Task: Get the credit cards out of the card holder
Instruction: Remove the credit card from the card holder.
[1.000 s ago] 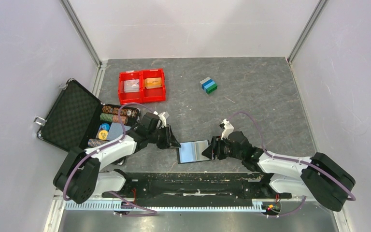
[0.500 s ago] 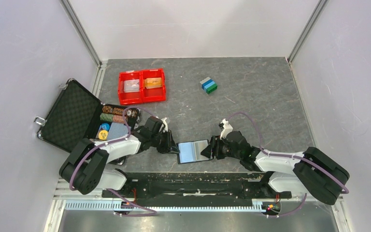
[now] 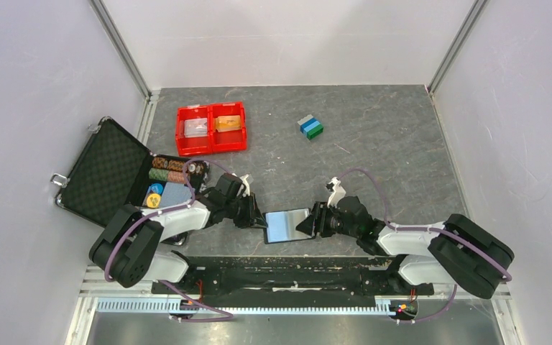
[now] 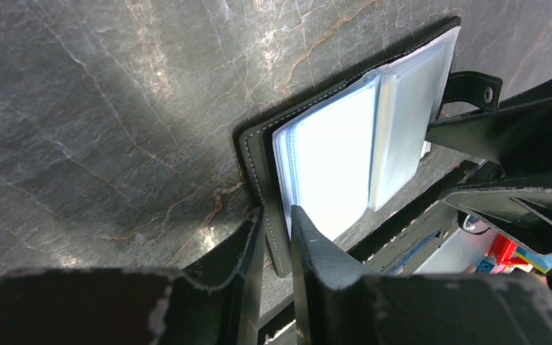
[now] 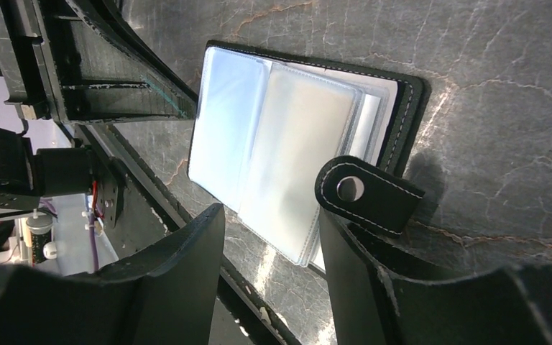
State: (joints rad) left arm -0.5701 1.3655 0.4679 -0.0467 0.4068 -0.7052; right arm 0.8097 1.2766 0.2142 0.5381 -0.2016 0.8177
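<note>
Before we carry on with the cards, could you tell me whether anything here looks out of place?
Nothing is spilled or damaged. The card holder lies open, askew to the table edge, its clear sleeves fanned unevenly and its snap strap jutting loose by the right gripper.

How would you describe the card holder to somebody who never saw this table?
On the grey table, look near the near edge, between the left gripper and the right gripper. The card holder lies open and flat. Unlike the red tray and the foam-lined case, it is a thin black stitched cover with glossy clear sleeves and a snap strap.
</note>
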